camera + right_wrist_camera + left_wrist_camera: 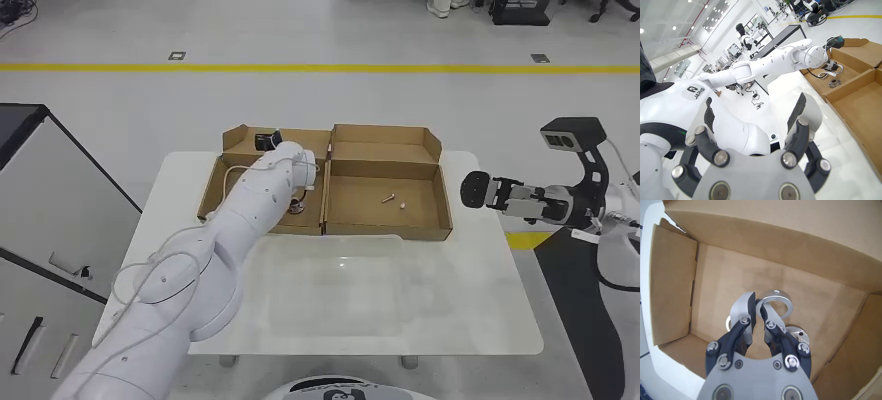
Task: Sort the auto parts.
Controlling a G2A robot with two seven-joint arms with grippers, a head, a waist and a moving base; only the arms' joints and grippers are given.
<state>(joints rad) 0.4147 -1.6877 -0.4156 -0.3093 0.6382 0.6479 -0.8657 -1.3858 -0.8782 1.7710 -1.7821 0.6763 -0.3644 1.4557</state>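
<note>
- Left gripper (757, 311): clamps the rim of the silver ring (776, 303) inside the left box (672, 285), one finger through the hole, ring tilted.
- Lie on the left box's floor, just beside that grip: a second ring (728, 323) and a flanged hub (798, 333).
- Right gripper (755, 102): hangs with fingers wide apart, well right of the left box.
- Right box (385, 205): touches the left box's side, holds a small screw (388, 198).

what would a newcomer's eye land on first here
The left gripper pinches the rim of a metal ring inside the left cardboard box, near a flanged hub on its floor. The right gripper hangs open by the table's right edge.
</note>
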